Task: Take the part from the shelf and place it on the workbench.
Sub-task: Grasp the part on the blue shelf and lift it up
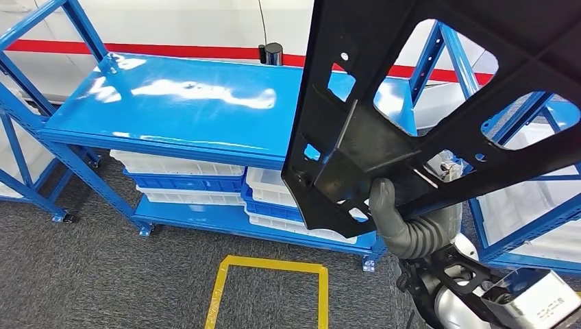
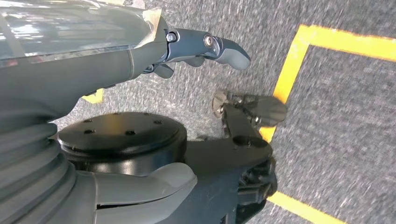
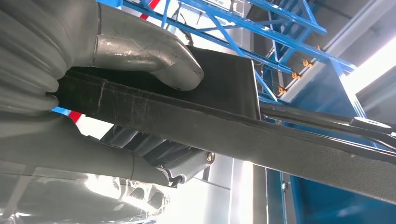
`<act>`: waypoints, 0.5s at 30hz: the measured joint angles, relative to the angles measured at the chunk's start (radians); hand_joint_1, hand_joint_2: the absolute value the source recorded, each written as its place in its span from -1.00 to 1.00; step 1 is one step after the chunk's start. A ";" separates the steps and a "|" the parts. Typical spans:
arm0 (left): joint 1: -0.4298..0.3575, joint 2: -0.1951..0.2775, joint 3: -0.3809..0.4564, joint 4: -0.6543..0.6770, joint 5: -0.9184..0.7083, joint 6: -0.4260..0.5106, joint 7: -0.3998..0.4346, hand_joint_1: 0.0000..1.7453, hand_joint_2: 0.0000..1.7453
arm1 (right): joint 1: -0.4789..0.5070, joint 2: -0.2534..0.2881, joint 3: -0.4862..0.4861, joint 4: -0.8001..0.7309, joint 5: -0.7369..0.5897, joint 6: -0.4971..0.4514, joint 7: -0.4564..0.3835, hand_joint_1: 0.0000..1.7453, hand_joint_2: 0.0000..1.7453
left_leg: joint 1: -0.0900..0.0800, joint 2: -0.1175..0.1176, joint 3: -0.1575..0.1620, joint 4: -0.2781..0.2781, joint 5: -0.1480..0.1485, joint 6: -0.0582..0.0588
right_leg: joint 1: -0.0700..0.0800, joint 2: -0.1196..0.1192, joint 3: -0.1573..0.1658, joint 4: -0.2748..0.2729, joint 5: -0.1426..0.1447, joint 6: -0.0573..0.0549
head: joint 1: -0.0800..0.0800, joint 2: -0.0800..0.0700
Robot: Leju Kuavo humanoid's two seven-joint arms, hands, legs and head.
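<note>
A large black frame-like part [image 1: 411, 103] with big cut-outs hangs high in the head view, close to the camera, over the right end of the blue table. My right hand [image 1: 397, 223] grips its lower edge from below. In the right wrist view the grey thumb [image 3: 154, 60] presses on the part's flat black bar [image 3: 243, 135], with the darker fingers under it. My left hand [image 2: 187, 46] hangs over the carpet and holds nothing, its fingers stretched out apart from the thumb.
A blue table top [image 1: 178, 103] stretches ahead with white and blue bins [image 1: 185, 179] stacked beneath it. A small black cylinder [image 1: 272, 53] stands at its far edge. Another blue rack [image 1: 534, 205] stands at the right. Yellow tape [image 1: 270, 264] marks a square on the grey carpet.
</note>
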 joint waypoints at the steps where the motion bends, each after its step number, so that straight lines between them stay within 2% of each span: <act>1: 0.000 0.000 0.000 0.000 0.000 0.000 0.000 -1.00 1.00 | 0.000 0.000 0.000 0.000 0.000 0.000 0.000 1.00 1.00 | -0.002 -0.001 -0.004 0.003 0.005 -0.006 | 0.003 0.002 -0.002 -0.003 -0.002 -0.008 | 0.000 0.000; 3: 0.000 0.000 -0.001 0.000 0.000 0.001 0.000 -1.00 1.00 | -0.001 0.000 0.000 0.000 0.000 0.002 0.000 1.00 1.00 | 0.001 -0.003 -0.009 0.007 0.008 -0.016 | -0.002 0.002 -0.017 0.000 0.005 -0.027 | -0.001 0.000; 4: 0.000 0.000 -0.001 0.000 0.000 0.001 0.000 -1.00 1.00 | -0.001 0.001 0.000 0.000 0.001 0.003 0.000 1.00 1.00 | 0.003 -0.004 -0.016 0.017 -0.006 -0.020 | -0.004 0.001 -0.021 0.000 0.012 -0.037 | -0.001 0.000; 5: 0.000 0.000 -0.002 0.000 0.000 0.001 0.000 -1.00 1.00 | -0.001 0.002 0.000 0.000 0.002 0.004 0.000 1.00 1.00 | 0.006 -0.005 -0.028 0.045 -0.038 -0.025 | -0.007 0.000 -0.028 0.000 0.020 -0.050 | -0.002 0.000; 6: 0.000 0.000 -0.004 0.000 0.000 0.002 0.000 -1.00 1.00 | -0.001 0.004 0.000 0.000 0.003 0.005 0.000 1.00 1.00 | 0.007 -0.006 -0.045 0.092 -0.082 -0.030 | -0.006 0.000 -0.035 0.000 0.029 -0.059 | -0.002 0.000; 8: 0.001 0.000 -0.006 0.000 -0.001 0.002 -0.001 -1.00 1.00 | 0.001 0.005 0.000 0.000 0.005 0.006 0.000 1.00 1.00 | 0.009 -0.009 -0.082 0.219 -0.165 -0.037 | -0.002 -0.001 -0.055 0.001 0.046 -0.068 | -0.003 0.000; 9: 0.001 0.000 -0.006 0.000 -0.001 0.002 -0.001 -1.00 1.00 | 0.002 0.005 0.001 0.000 0.005 0.006 0.000 1.00 1.00 | 0.009 -0.009 -0.089 0.262 -0.179 -0.038 | 0.000 -0.001 -0.065 0.002 0.053 -0.068 | -0.003 0.000; 10: 0.000 0.000 -0.007 0.000 -0.002 0.002 -0.002 -1.00 1.00 | 0.004 0.005 0.001 0.000 0.006 0.006 0.000 1.00 1.00 | 0.009 -0.009 -0.079 0.273 -0.174 -0.036 | 0.002 -0.002 -0.074 0.002 0.060 -0.068 | -0.003 0.000; 11: 0.000 0.000 -0.008 0.000 -0.002 0.002 -0.002 -1.00 1.00 | 0.005 0.005 0.001 0.000 0.007 0.006 0.000 1.00 1.00 | 0.009 -0.009 -0.050 0.245 -0.154 -0.032 | 0.004 -0.002 -0.081 0.002 0.066 -0.067 | -0.003 0.000; 12: 0.000 -0.001 -0.008 0.000 -0.002 0.002 -0.002 -1.00 1.00 | 0.005 0.005 0.001 -0.001 0.008 0.006 -0.001 1.00 1.00 | 0.008 -0.010 -0.003 0.183 -0.128 -0.025 | 0.006 -0.001 -0.087 0.002 0.072 -0.065 | -0.003 0.000; 14: -0.002 0.001 -0.010 0.000 -0.003 0.003 -0.002 -1.00 1.00 | 0.004 0.006 0.000 -0.004 0.010 0.006 -0.001 1.00 1.00 | 0.004 -0.014 0.091 0.044 -0.105 -0.010 | 0.009 -0.001 -0.094 0.001 0.083 -0.058 | -0.002 0.000; 15: -0.003 0.002 -0.011 0.000 -0.004 0.003 -0.002 -1.00 1.00 | 0.004 0.007 0.001 -0.006 0.011 0.006 -0.001 1.00 1.00 | -0.001 -0.015 0.117 0.002 -0.102 -0.005 | 0.010 -0.002 -0.095 0.001 0.088 -0.052 | -0.002 0.000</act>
